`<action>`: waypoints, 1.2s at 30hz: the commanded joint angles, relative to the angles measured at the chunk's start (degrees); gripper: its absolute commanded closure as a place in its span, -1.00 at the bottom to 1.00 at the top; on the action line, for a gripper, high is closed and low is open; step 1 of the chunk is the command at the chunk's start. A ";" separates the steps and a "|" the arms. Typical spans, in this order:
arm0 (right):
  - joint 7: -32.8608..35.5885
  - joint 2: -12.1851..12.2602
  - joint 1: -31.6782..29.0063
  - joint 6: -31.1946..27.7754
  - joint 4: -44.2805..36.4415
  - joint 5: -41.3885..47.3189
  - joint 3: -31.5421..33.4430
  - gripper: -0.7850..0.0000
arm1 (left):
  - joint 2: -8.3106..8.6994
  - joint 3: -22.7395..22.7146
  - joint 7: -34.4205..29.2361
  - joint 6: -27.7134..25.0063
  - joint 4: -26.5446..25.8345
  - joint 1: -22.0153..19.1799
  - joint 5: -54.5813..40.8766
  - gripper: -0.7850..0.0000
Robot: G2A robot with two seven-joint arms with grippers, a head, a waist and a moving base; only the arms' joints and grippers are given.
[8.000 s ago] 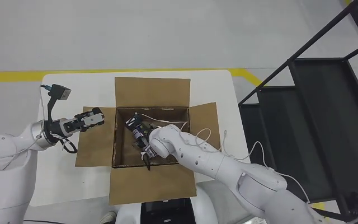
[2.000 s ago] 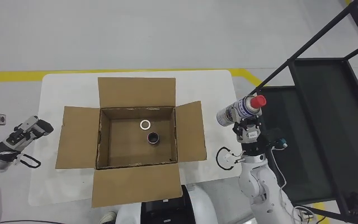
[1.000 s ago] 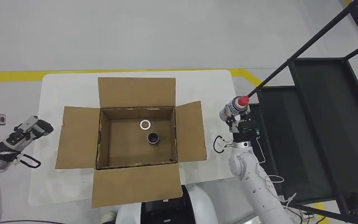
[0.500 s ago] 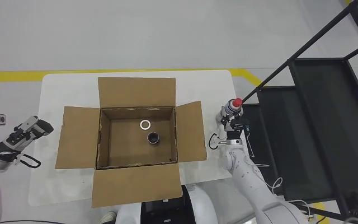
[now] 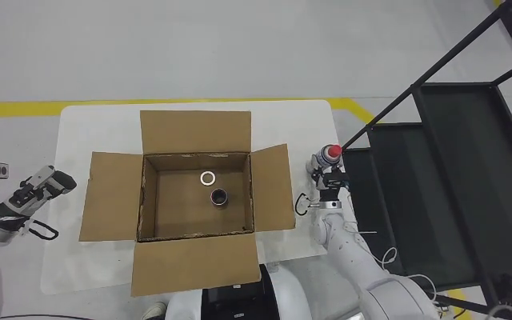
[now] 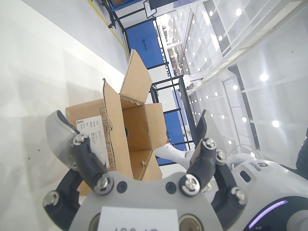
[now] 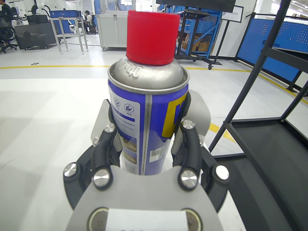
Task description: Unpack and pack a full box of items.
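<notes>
An open cardboard box (image 5: 196,132) stands mid-table with its four flaps spread. On its floor lie a white ring (image 5: 209,178) and a small dark round item (image 5: 218,197). At the table's right edge my right gripper (image 5: 330,178) is opening around a blue-and-silver spray can (image 5: 328,154) with a red cap, standing upright. In the right wrist view the can (image 7: 146,106) sits between the fingers of that gripper (image 7: 150,121). My left gripper (image 5: 40,188) hangs at the far left, off the box, open and empty. From the left wrist view this gripper (image 6: 130,121) faces the box (image 6: 137,131) side.
A black metal rack (image 5: 432,184) stands close to the table's right edge, right beside the can. The white table (image 5: 304,120) has bare surface behind and to the right of the box. A yellow floor line (image 5: 80,105) runs behind the table.
My right arm has brought the can down and slightly left to the table's right edge. Eight seconds ago it was inside the box and my left gripper was by the left flap.
</notes>
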 commanded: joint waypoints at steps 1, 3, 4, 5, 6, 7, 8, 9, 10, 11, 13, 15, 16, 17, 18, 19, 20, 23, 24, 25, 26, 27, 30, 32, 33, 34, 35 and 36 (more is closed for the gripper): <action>-0.79 -0.10 -0.14 -0.56 -0.22 0.62 0.15 -1.00 | 0.00 0.00 0.00 0.00 0.00 0.00 0.00 -1.00; -2.10 -0.07 -0.45 -0.98 -1.10 0.78 0.35 -1.00 | 0.00 0.00 0.00 0.00 0.00 0.00 0.00 -1.00; -2.73 -0.04 -0.77 -1.45 -1.94 1.21 0.60 -1.00 | 0.00 0.00 0.00 0.00 0.00 0.00 0.00 -1.00; -3.22 0.01 -1.14 -1.79 -3.09 1.89 1.02 -1.00 | 0.00 0.00 0.00 0.00 0.00 0.00 0.00 -1.00; -3.75 0.14 -1.61 -1.57 -4.49 1.95 1.37 -1.00 | 0.00 0.00 0.00 0.00 0.00 0.00 0.00 -1.00; -4.30 0.34 -2.26 -0.99 -6.17 1.49 1.71 -1.00 | 0.00 0.00 0.00 0.00 0.00 0.00 0.00 -1.00; -4.57 0.58 -3.11 -0.53 -8.26 1.16 2.17 -1.00 | 0.00 0.00 0.00 0.00 0.00 0.00 0.00 -1.00; -4.64 0.85 -4.19 0.02 -10.80 0.68 2.69 -1.00 | 0.00 0.00 0.00 0.00 0.00 0.00 0.00 -1.00; -4.40 1.17 -5.51 0.64 -13.76 0.07 3.29 -1.00 | 0.00 0.00 0.00 0.00 0.00 0.00 0.00 -1.00; -3.92 1.51 -7.08 1.14 -17.24 -0.36 4.03 -1.00 | 0.00 0.00 0.00 0.00 0.00 0.00 0.00 -1.00; -1.85 2.23 -10.88 2.44 -25.30 -1.75 5.69 -1.00 | 0.00 0.00 0.00 0.00 0.00 0.00 0.00 -1.00; 1.17 2.94 -15.25 3.70 -34.71 -3.68 7.49 -1.00 | 0.00 0.00 0.00 0.00 0.00 0.00 0.00 -1.00; 3.02 3.25 -17.56 4.44 -39.67 -4.51 8.42 -1.00 | 0.00 0.00 0.00 0.00 0.00 0.00 0.00 -1.00; 5.24 3.51 -19.85 4.87 -44.58 -5.31 9.23 -1.00 | 0.00 0.00 0.00 0.00 0.00 0.00 0.00 -1.00; 7.87 3.77 -22.06 5.21 -49.31 -6.29 9.96 -1.00 | 0.00 0.00 0.00 0.00 0.00 0.00 0.00 -1.00; 10.60 4.04 -24.13 5.48 -53.99 -8.00 10.60 -1.00 | 0.00 0.00 0.00 0.00 0.00 0.00 0.00 -1.00; 13.53 4.28 -26.20 4.94 -58.57 -9.31 10.99 -1.00 | 0.00 0.00 0.00 0.00 0.00 0.00 0.00 -1.00; 24.41 5.07 -31.56 1.90 -71.32 -14.09 12.26 -1.00 | 0.00 0.00 0.00 0.00 0.00 0.00 0.00 -1.00; 28.34 5.23 -33.16 0.23 -74.89 -14.25 12.32 -1.00 | 0.00 0.00 0.00 0.00 0.00 0.00 0.00 -1.00; 32.06 5.50 -34.28 -0.53 -78.39 -16.76 12.84 -1.00 | 0.00 0.00 0.00 0.00 0.00 0.00 0.00 -1.00; 34.77 5.67 -35.18 -1.00 -81.63 -18.92 12.99 -1.00 | 0.00 0.00 0.00 0.00 0.00 0.00 0.00 -1.00; 37.86 5.74 -36.05 -2.61 -84.33 -18.92 12.37 -1.00 | 0.00 0.00 0.00 0.00 0.00 0.00 0.00 -1.00; 44.91 6.04 -36.54 -7.13 -90.71 -22.43 10.20 -1.00 | 0.00 0.00 0.00 0.00 0.00 0.00 0.00 -1.00; 50.40 6.29 -35.76 -10.45 -93.04 -27.14 8.25 -1.00 | 0.00 0.00 0.00 0.00 0.00 0.00 0.00 -1.00; 52.45 6.34 -35.20 -13.21 -93.90 -27.64 6.36 -1.00 | 0.00 0.00 0.00 0.00 0.00 0.00 0.00 -1.00; 54.86 6.45 -34.30 -15.71 -94.33 -29.60 4.96 -1.00 | 0.00 0.00 0.00 0.00 0.00 0.00 0.00 -1.00; 57.45 6.61 -33.33 -18.72 -94.49 -32.59 3.32 -1.00 | 0.00 0.00 0.00 0.00 0.00 0.00 0.00 -1.00; 59.04 6.73 -32.31 -22.31 -94.69 -34.30 1.25 -1.00 | 0.00 0.00 0.00 0.00 0.00 0.00 0.00 -1.00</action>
